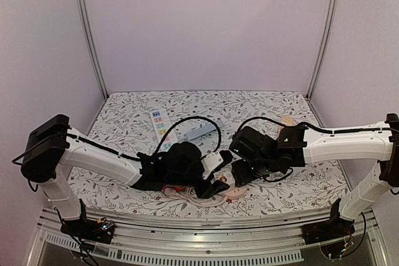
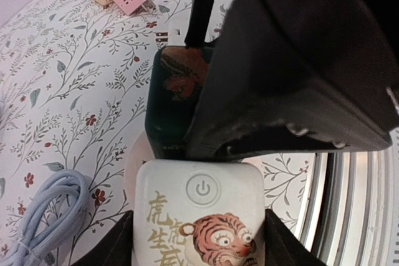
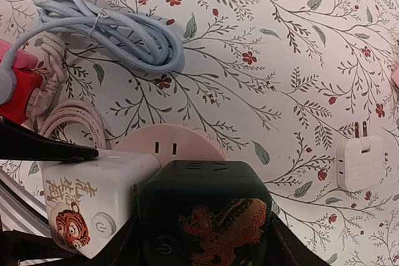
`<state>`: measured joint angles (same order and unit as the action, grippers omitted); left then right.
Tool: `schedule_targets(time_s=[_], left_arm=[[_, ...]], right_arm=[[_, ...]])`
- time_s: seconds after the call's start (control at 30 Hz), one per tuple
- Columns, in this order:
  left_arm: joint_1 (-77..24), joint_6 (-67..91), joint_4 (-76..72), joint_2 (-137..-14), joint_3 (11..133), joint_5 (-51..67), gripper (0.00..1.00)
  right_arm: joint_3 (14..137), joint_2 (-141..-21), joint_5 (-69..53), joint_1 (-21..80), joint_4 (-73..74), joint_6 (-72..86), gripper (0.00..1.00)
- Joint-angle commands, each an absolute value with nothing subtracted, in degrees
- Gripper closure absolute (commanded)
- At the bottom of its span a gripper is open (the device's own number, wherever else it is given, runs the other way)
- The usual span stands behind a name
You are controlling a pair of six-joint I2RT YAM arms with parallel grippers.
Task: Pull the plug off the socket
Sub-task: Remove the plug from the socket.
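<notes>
The left gripper (image 2: pixel 198 250) has its jaws closed on the side faces of the white cube (image 2: pixel 199 197), the one with the tiger print and power button. The right gripper (image 3: pixel 206 247) likewise clamps the dark green cube (image 3: pixel 206 207) between its jaws. Directly ahead of the left jaws the two cubes sit face to face and touching, so we judge them mated as plug and socket; the pins are hidden and we cannot tell which cube carries them. Just beyond the right jaws, partly hidden by both cubes, lies a round pink socket disc (image 3: pixel 169 144). Farther out, well apart, lie a coiled pale blue cable (image 3: pixel 124 38) and a loose white adapter (image 3: pixel 360 161). We judge both grasps complete and separation not yet begun. The next move calls for a straight pull along the pin axis, each arm drawing away from the other, without twisting, and with grip firm enough to prevent slip
</notes>
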<state>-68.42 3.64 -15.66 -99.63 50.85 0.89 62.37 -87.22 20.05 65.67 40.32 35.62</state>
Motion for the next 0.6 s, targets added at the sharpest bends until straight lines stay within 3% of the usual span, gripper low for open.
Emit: schedule_targets(time_s=[0.0,0.27,0.57], left_arm=[[-69.4,4.5,-11.7,-101.6,51.3,1.3,0.76],[-69.5,4.5,-10.1,-101.8,51.4,3.1,0.79],[-69.4,5.6,-8.0,-102.7,52.8,7.3,0.83]], right_arm=[[64.3,-85.7,20.0,64.8,38.7,37.8,1.0],[60.1,-80.8,15.5,61.3,35.5,39.7,1.0],[61.4,-82.2,20.1,65.7,38.4,39.5,1.0]])
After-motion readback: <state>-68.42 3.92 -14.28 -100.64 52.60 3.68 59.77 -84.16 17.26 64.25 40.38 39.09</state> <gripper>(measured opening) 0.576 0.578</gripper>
